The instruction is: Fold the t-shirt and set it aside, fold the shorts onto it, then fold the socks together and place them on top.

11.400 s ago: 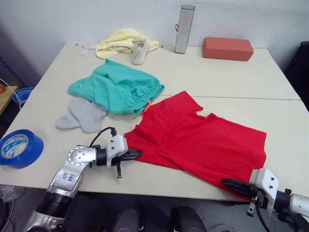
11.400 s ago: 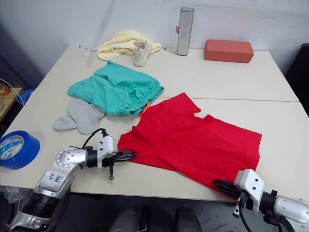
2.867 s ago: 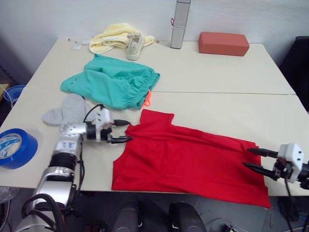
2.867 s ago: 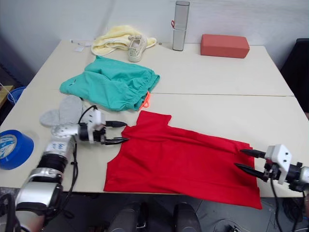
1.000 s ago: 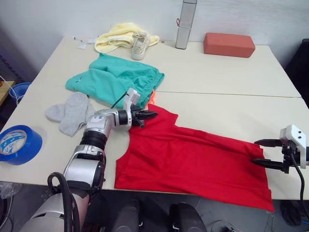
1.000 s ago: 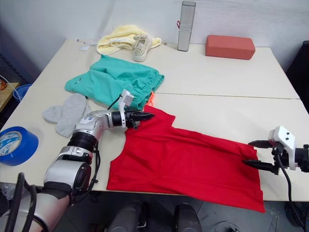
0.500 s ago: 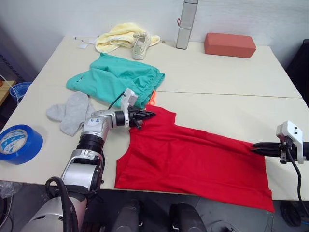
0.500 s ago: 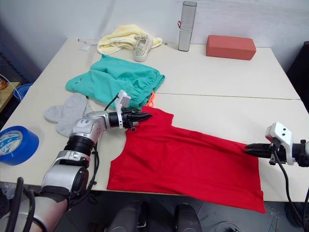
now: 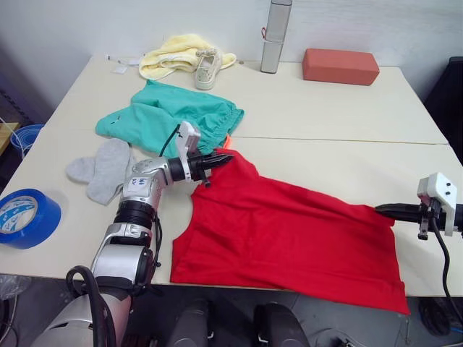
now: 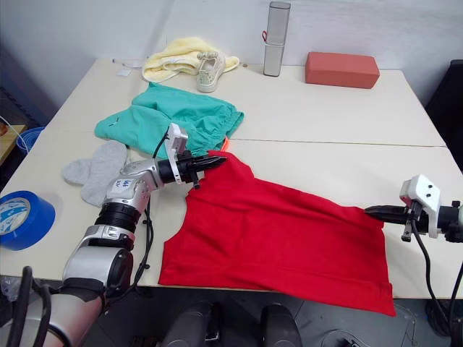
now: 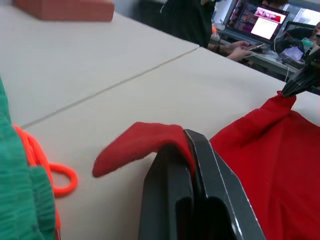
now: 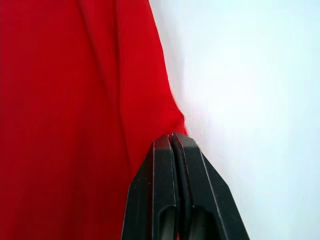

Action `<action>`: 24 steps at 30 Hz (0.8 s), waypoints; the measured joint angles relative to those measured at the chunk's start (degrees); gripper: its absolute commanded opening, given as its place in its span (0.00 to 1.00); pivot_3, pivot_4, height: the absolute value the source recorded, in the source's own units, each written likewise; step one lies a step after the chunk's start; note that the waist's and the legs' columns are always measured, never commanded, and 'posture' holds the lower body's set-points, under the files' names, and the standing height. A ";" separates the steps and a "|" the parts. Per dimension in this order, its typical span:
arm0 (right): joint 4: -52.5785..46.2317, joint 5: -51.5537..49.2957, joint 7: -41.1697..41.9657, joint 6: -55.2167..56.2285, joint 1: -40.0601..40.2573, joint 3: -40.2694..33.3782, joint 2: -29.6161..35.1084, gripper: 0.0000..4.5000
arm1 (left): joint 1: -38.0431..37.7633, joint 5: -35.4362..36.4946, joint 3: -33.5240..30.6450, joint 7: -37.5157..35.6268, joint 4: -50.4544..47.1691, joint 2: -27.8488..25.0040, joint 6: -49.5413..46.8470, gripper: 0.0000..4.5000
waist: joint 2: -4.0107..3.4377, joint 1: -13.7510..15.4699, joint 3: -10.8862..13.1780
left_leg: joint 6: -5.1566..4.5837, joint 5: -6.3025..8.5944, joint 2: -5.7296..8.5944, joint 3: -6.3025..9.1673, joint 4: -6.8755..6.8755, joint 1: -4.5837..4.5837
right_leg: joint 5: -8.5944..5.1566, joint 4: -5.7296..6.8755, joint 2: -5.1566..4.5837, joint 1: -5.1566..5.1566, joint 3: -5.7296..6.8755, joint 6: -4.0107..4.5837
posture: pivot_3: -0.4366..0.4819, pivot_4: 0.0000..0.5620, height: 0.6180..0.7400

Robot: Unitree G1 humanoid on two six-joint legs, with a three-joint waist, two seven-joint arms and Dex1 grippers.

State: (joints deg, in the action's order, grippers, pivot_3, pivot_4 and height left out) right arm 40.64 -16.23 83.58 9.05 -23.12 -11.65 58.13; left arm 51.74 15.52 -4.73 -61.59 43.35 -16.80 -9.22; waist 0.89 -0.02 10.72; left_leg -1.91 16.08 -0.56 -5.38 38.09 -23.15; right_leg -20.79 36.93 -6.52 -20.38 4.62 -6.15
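The red t-shirt [image 9: 282, 235] lies spread across the near half of the table. My left gripper [image 9: 221, 160] is shut on its far left corner, lifting that corner a little; the pinched red cloth [image 11: 142, 145] shows between the fingers in the left wrist view. My right gripper [image 9: 383, 210] is shut on the shirt's far right corner [image 12: 172, 112]. The teal shorts [image 9: 170, 123] with an orange drawstring [image 11: 47, 175] lie bunched just beyond the left gripper. The grey socks [image 9: 101, 168] lie flat to the left of that arm.
A blue tape roll [image 9: 25, 217] sits at the table's left edge. At the back lie a yellow cloth [image 9: 173, 54], a white shoe [image 9: 205, 67], a clear plastic container and a red brick-shaped block [image 9: 340, 66].
Both grippers have closed on the shirt's far corners. The left gripper has raised its corner slightly, and the shirt's far edge is now pulled taut between them.
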 measured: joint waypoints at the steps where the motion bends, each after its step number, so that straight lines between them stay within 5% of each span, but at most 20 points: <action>1: 0.34 -0.28 -0.01 1.07 -0.44 -0.12 -0.04 0.01 | -0.29 0.01 -0.23 -0.65 -0.06 -0.10 2.43 0.00 | 0.00 -0.05 0.00 | 0.00 0.00 0.00 -0.02 0.00 0.00 | 0.00 -0.01 0.00 0.00 0.00 0.00 | 0.48 0.27 1.00; 24: 1.19 -1.25 -3.50 33.76 12.43 -4.35 -5.11 0.01 | -12.39 -6.88 4.39 -10.52 5.65 -5.81 51.29 0.00 | 0.00 -0.21 0.00 | -0.08 0.01 -0.03 0.00 0.02 0.09 | 0.02 -0.06 -0.05 0.11 -0.07 -0.04 | 0.48 0.27 1.00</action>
State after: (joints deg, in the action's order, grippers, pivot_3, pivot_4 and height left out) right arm 41.82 -17.49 80.08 42.81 -10.70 -16.00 53.02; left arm 39.35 8.64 -0.34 -72.11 49.00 -22.61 42.07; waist 0.89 -0.23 10.72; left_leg -1.99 16.09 -0.58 -5.37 38.11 -23.07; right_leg -20.76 36.87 -6.57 -20.27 4.55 -6.19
